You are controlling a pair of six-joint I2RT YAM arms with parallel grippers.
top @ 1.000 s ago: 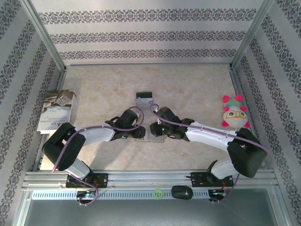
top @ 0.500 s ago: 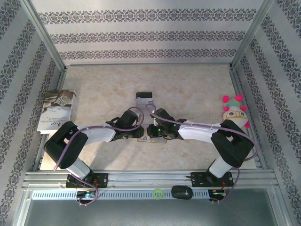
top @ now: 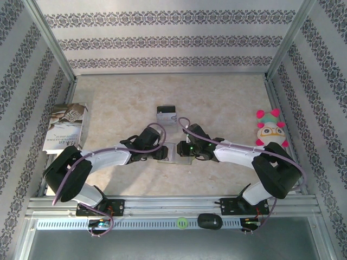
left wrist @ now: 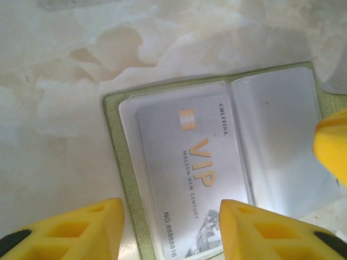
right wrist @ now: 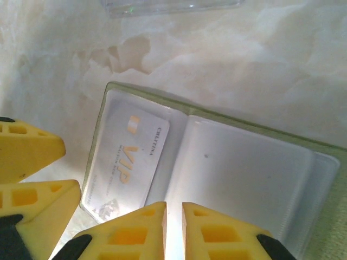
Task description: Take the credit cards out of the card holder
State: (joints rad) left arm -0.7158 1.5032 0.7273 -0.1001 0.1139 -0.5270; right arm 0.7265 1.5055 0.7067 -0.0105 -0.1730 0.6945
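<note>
Since a second ago the left arm's elbow has sunk toward the near rail and the right forearm has edged rightward. Both claws stay over the thin olive-tan bifold card holder (top: 172,153), which lies open flat on the marbled surface (top: 227,97). Half open, the left claw (left wrist: 169,216) straddles the near short end of the pale grey VIP credit card (left wrist: 190,162) in its clear pocket, and the card's long axis runs away from that claw. Almost closed, the right claw (right wrist: 173,214) sits over the empty pocket, farther from the card, so the pull looks like the left's
</note>
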